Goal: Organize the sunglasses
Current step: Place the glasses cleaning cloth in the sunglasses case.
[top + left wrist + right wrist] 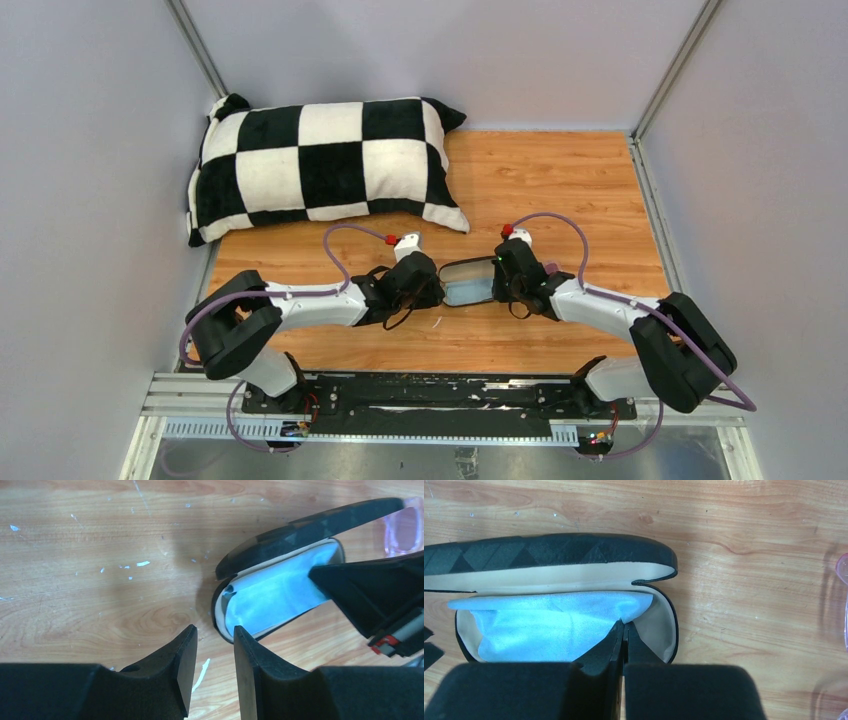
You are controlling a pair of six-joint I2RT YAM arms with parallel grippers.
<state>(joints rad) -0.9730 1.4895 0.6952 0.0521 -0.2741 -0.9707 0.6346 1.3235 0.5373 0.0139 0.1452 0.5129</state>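
A black oblong case (468,283) lies open on the wooden table between my two grippers; its beige lining holds a light blue cloth (549,625). My right gripper (624,626) is shut, with its tips pinching the right corner of the cloth inside the case (574,550). My left gripper (215,630) is open and empty, just off the left end of the case (300,530). The sunglasses show only as a pink lens at the right edge of the right wrist view (843,605) and the top right of the left wrist view (402,525), on the table beyond the case.
A black-and-white checkered pillow (320,165) lies at the back left of the table. Grey walls close in the left, right and back sides. Small white flecks mark the wood (142,563).
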